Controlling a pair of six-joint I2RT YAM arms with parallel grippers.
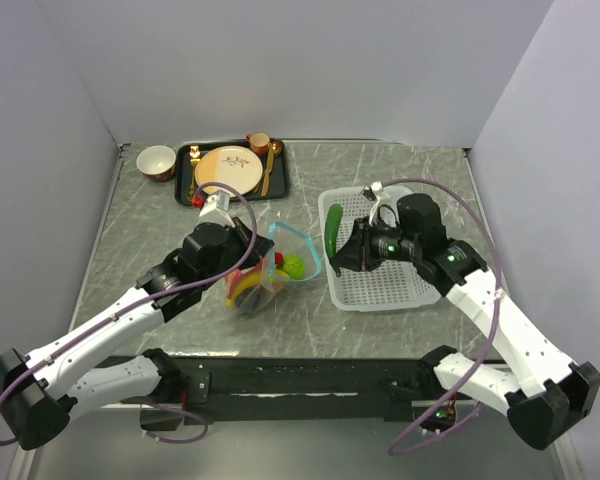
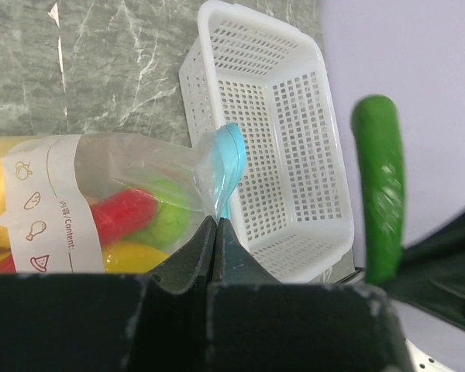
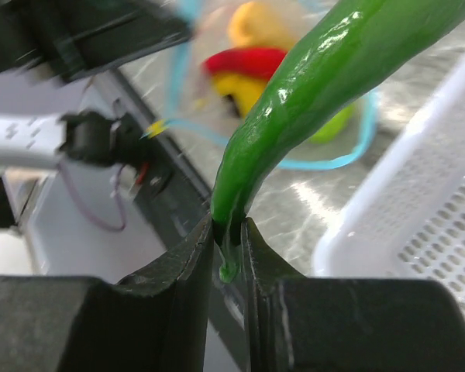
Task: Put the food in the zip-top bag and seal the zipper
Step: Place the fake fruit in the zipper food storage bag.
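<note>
1. Left gripper [image 2: 217, 226] pinches the teal-blue zipper strip [image 2: 232, 163] of the clear plastic bag [image 2: 132, 164], left of the white perforated basket [image 2: 302, 155].
2. All three views show the right gripper [image 3: 231, 232] clamping the long green plastic pepper [image 3: 318, 77].

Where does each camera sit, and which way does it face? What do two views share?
Top external: above and behind the bases, looking down on the table; both arms show, left gripper pinching the zip-top bag, right gripper holding the green pepper.
Left wrist: on the left arm, looking along its shut fingers, across the bag's mouth, to the basket.
Right wrist: on the right arm, looking along its fingers, past the pepper, toward the open bag.
Shared: both wrist views show bag, pepper, basket.
</note>
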